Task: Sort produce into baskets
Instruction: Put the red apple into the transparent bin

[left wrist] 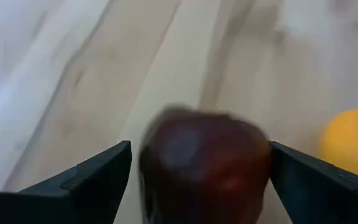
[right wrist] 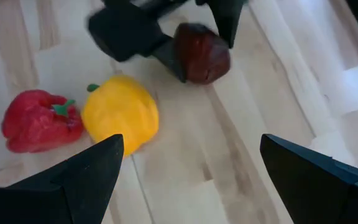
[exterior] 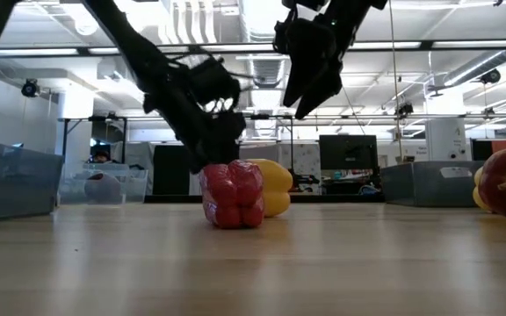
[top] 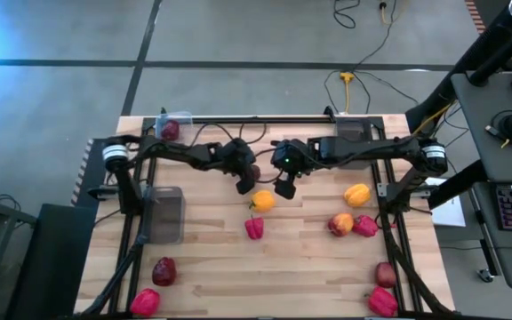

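my left hand (left wrist: 197, 180) is released, its two fingers (left wrist: 98, 174) standing wide on either side of a maroon fruit (left wrist: 205, 158). the fruit sits squarely in the gap, with a sliver of air on each side, so i judge nothing is gripped yet. in the high view the left hand (top: 245, 175) is near the middle of the counter (top: 309, 276), tipped down over that fruit. the relation that matters: the fruit lies dead ahead between the fingers, not off to one side, so closing should catch it across its width. it is roundish, so i see no long axis to line up.

just beside it, toward the front edge, is a yellow pepper (right wrist: 120, 112), and next to that a red pepper (right wrist: 39, 119). they are close enough that a finger could brush the yellow one.

my right hand (top: 284, 182) hangs above the counter just to the right, also released and holding nothing. the left is plainly nearer to the fruit.

further out, a basket (top: 165, 213) lies on the left side, the nearest drop for the left arm. another basket (top: 174, 124) at the back left corner has one maroon piece in it. more produce is spread at the right and along the front.
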